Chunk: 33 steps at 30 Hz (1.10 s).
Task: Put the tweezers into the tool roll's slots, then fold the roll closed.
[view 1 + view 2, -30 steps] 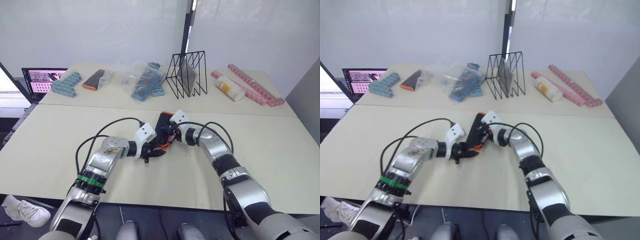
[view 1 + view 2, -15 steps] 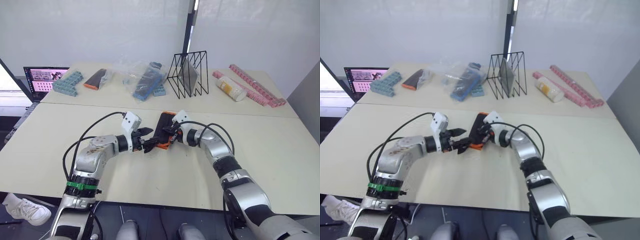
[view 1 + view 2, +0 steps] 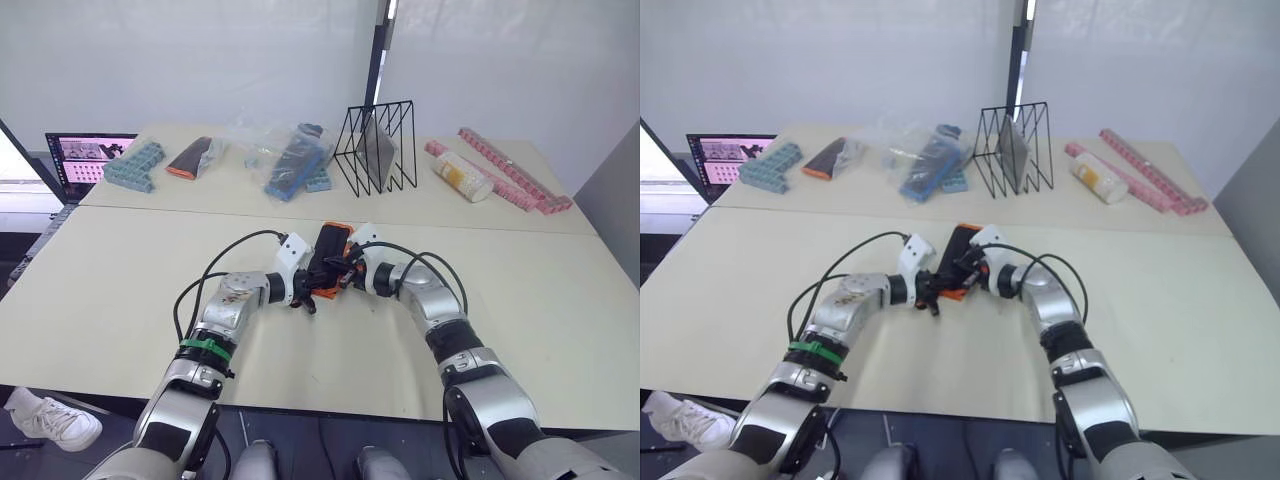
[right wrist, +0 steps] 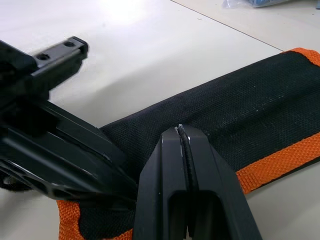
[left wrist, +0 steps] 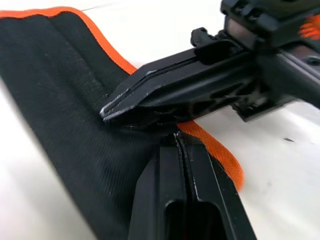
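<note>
Two closed tools [image 5: 177, 137] [image 4: 180, 131] press one tool roll [image 5: 65, 100].

Left claw [image 3: 309, 296] back against tool roll [image 3: 327, 254]

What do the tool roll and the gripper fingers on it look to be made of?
The tool roll looks like coarse black woven fabric, matte, with a visible weave grain; its edging is orange webbing with a ribbed weave. The left gripper and right gripper fingers look like hard black moulded plastic, smooth and slightly glossy, with worn pale tips, though coated metal cannot be ruled out. Both are shut, tips pressed on the fabric.
</note>
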Tool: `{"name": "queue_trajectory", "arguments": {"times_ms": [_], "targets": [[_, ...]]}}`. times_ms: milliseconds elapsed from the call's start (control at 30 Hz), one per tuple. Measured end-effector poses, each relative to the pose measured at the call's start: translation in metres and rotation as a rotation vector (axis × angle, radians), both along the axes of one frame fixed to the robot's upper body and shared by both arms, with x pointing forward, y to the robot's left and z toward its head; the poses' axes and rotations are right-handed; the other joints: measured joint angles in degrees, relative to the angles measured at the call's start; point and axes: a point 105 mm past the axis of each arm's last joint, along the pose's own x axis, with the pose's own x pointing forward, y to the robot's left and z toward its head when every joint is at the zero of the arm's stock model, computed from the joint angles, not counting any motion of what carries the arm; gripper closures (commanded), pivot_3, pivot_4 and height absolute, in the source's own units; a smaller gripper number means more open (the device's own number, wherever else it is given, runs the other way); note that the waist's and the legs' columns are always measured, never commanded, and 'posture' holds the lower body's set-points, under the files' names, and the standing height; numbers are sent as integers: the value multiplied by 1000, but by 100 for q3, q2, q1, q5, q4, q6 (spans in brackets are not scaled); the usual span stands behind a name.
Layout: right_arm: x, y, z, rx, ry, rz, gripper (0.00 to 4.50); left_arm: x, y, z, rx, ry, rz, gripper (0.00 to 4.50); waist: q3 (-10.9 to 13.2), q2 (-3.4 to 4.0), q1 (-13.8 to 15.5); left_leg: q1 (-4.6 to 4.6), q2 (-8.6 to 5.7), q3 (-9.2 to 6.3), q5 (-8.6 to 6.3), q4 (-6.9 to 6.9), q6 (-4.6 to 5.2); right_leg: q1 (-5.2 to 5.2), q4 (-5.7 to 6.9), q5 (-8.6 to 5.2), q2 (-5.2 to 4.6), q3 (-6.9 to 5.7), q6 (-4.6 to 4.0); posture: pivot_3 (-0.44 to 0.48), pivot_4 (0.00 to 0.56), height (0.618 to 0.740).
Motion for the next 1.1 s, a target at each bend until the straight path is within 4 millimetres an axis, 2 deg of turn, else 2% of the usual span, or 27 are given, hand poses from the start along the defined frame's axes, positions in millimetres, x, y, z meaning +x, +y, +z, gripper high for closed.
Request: {"name": "queue_trajectory", "arguments": {"times_ms": [267,300,333,367,400,467,533,633,967,1100], "targets": [[-1,1,2,49,4,-45,4500,-3,2,-5,11,-23,0,4466,-1,2,-37,11,5,11,1,-1,-2,-5,8,0,2,9,0,0,150,713],[-1,1,3,53,8,-44,4500,-4,2,-5,9,-26,2,4466,-1,1,-32,25,28,57,-1,1,-4,-36,10,1,2,30,-3,0,150,712],[-2,4,4,55,13,-39,4500,-4,6,-4,10,-30,8,4466,-9,-14,34,64,107,233,-24,-7,-17,-139,22,13,4,85,-23,0,150,712],[-3,4,4,54,14,-35,4500,-4,9,-4,13,-34,13,4466,-21,-31,99,91,154,361,-44,-14,-20,-193,32,32,18,155,-42,0,150,712],[-3,1,2,49,19,-40,4500,-4,10,-4,14,-35,15,4466,-30,-47,135,94,162,421,-50,-25,-17,-184,45,38,34,218,-40,0,150,712],[-5,-9,-1,39,20,-46,4500,-5,10,-5,13,-34,16,4466,-41,-41,129,81,143,376,-51,-15,-15,-175,37,37,45,219,-25,0,150,712],[-6,-9,0,30,12,-32,4500,-6,10,-4,13,-36,15,4466,-42,-42,120,67,144,356,-51,-10,-15,-174,32,38,50,206,-23,0,150,712],[-9,0,1,0,-20,15,4500,-6,9,-4,19,-40,9,4466,-42,-42,120,59,144,341,-51,-8,-14,-174,31,38,55,198,-23,0,150,712],[8,15,4,-39,-64,50,4500,-7,15,-4,42,-51,15,4466,-42,-41,27,61,145,323,-49,-8,-15,-161,29,38,57,180,-24,0,150,712],[15,19,1,-48,-39,29,4500,-7,20,-7,56,-50,26,4466,-43,-41,-57,99,145,306,-49,-11,-15,-114,24,38,62,168,-24,0,150,712]]}}
